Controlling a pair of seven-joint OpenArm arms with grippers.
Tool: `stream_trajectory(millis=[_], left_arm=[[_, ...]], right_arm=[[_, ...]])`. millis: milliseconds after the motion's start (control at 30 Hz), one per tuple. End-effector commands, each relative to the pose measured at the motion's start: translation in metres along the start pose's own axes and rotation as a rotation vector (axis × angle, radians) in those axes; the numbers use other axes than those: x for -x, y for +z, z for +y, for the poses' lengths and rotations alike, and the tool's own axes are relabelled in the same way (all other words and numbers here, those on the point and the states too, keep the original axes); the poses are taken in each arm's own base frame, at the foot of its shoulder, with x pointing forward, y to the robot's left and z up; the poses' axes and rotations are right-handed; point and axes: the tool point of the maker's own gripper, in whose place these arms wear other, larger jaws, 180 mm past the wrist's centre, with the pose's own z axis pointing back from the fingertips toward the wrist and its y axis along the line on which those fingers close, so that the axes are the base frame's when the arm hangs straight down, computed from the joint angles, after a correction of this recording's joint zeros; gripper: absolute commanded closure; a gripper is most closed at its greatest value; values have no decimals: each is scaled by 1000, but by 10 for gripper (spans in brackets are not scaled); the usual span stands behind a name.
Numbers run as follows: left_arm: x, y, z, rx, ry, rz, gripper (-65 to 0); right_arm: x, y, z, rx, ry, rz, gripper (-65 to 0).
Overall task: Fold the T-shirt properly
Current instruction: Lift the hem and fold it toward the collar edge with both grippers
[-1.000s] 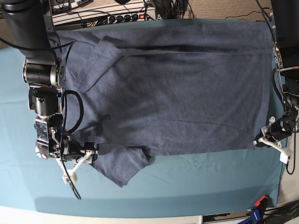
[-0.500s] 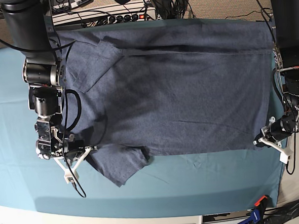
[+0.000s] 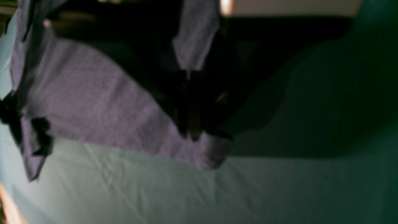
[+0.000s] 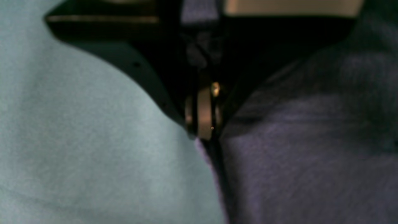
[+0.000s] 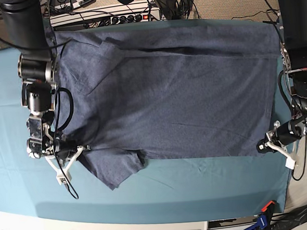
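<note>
1. While the T-shirt [image 5: 168, 93] lies spread across the centre of the teal-covered bench [image 5: 210, 189], the right gripper [image 5: 72, 156] at lower left has its fingers closed on the sleeve edge.
2. Left gripper [image 5: 272, 141], lower right, pinches the hem corner.

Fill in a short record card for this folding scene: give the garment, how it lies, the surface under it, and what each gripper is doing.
garment: T-shirt, slate blue-grey, short-sleeved
layout: partly folded, a sleeve pointing toward the near table edge
surface: teal table cloth
left gripper: shut on the T-shirt's near hem corner
right gripper: shut on the T-shirt's edge beside the near sleeve
lettering: none visible
fold progress: far side folded in, near side not yet
</note>
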Motion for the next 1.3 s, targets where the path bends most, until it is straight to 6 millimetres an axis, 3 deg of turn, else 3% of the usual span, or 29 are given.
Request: stream_trajectory(millis=[0, 233, 367, 667, 800, 1033, 1267], left_arm=[[-31, 11, -6, 23, -11, -69, 0], [-29, 26, -9, 109, -2, -61, 0], [-14, 34, -6, 156, 53, -30, 0], [12, 53, 0, 252, 160, -6, 0], [5, 65, 4, 261, 173, -18, 0], [-8, 89, 19, 238, 173, -38, 0], [1, 95, 25, 223, 168, 7, 0]], right_arm=[[-26, 12, -8, 17, 11, -76, 0], [-5, 21, 11, -4, 68, -119, 0], [5, 26, 18, -2, 100, -125, 0], [0, 49, 40, -56, 151, -165, 0], [-1, 55, 41, -71, 161, -170, 0], [18, 61, 27, -69, 179, -137, 0], [46, 66, 30, -89, 214, -93, 0]])
